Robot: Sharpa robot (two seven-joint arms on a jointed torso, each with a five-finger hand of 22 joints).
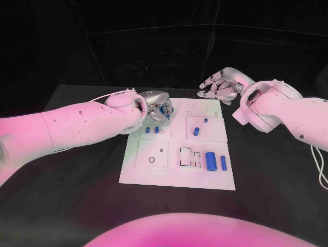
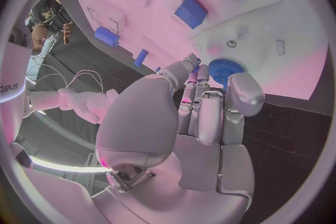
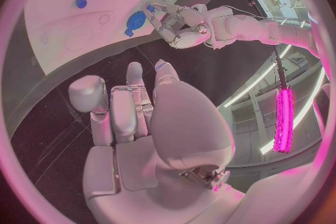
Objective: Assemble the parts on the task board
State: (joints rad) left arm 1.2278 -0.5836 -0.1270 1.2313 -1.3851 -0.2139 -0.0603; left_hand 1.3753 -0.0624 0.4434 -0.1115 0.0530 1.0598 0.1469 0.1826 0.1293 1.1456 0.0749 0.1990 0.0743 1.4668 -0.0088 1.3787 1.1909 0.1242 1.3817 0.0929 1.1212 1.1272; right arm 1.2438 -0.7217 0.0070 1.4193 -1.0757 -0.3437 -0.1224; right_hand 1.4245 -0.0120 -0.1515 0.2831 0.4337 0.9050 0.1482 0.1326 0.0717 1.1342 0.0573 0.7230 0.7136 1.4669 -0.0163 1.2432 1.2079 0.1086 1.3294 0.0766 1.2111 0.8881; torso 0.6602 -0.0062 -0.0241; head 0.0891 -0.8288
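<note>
The white task board lies in the middle of the table. My left hand reaches over its far left part, fingertips pinching a small blue piece beside a round blue gear. The right wrist view shows the same gear at that hand. My right hand hovers past the board's far right corner, fingers apart and holding nothing. Two small blue blocks lie just near of the left hand. A blue peg and a tiny piece sit mid-board.
A thick blue cylinder and a thin blue rod lie on the board's near right part, beside empty rectangular slots. A round hole marks the near left panel. Black table surrounds the board.
</note>
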